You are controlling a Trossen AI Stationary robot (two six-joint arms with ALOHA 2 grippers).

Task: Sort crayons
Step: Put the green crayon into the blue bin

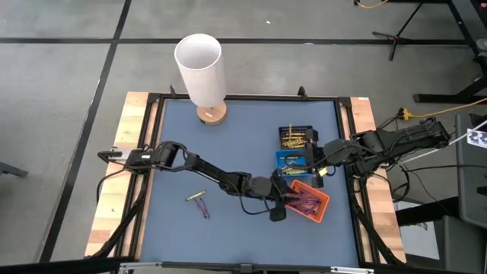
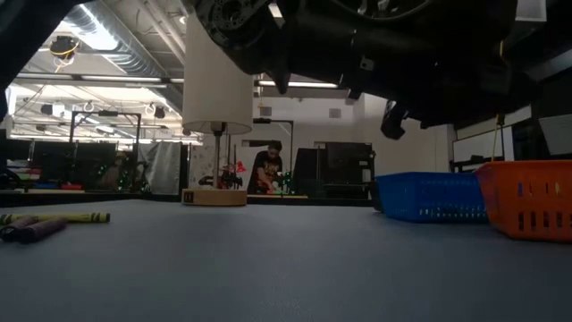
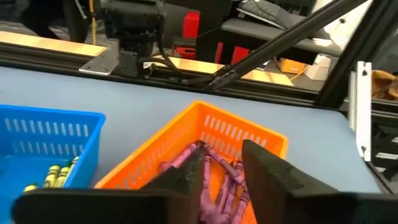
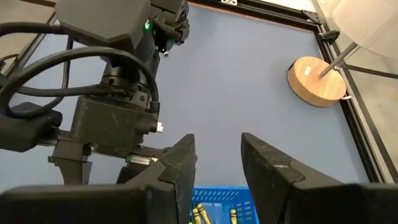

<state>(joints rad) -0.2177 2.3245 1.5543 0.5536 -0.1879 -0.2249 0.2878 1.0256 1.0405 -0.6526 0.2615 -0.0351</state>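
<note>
Purple crayons (image 3: 221, 186) lie jumbled in orange tray (image 3: 155, 155).

Both arms are dark, jointed and draped with black cables; one housing seemingly shows a green light.

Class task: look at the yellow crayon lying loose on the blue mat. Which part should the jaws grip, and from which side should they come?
Grip the yellow crayon at its middle, coming straight down from above. It lies flat on the mat, so only its top and long sides are free; the jaws should close across its thin width. A purple crayon lies close beside it, so keep to the end away from that one if the middle seems crowded.
</note>
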